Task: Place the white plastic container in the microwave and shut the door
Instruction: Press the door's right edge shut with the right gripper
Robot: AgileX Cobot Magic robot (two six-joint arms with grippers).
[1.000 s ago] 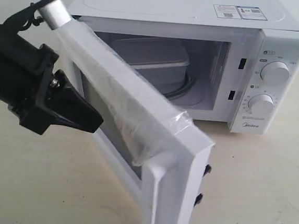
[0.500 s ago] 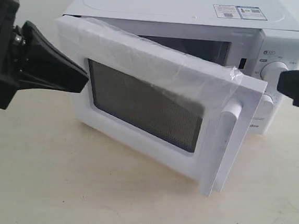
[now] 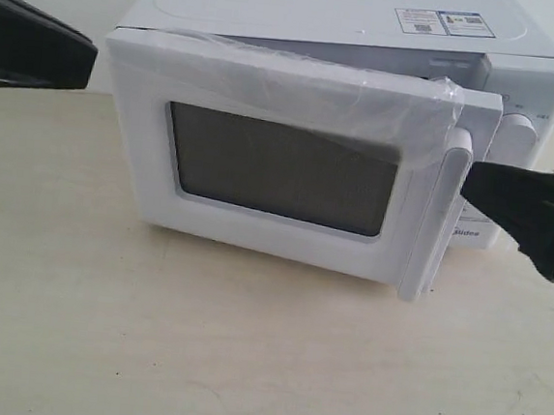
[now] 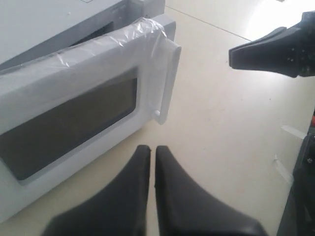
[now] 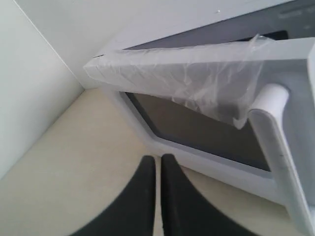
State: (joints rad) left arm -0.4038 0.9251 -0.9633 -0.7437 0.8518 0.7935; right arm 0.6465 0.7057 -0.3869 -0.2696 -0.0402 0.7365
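The microwave (image 3: 304,11) was white, and so was its door (image 3: 136,156), which had a dark grey window (image 3: 280,169) and clear glossy film (image 3: 363,108). The table (image 3: 198,337) was pale beige with faint grain. The left gripper (image 4: 150,147) and right gripper (image 5: 158,157) were black.

Inside of the microwave (image 3: 323,17) was hidden behind the almost-shut door (image 3: 268,90), knobs (image 3: 523,125) mostly covered by its handle (image 3: 436,221) and the right gripper (image 3: 473,181), left gripper (image 3: 89,53) cut off at the view's edge, sticker (image 3: 446,23) print was too small to read.
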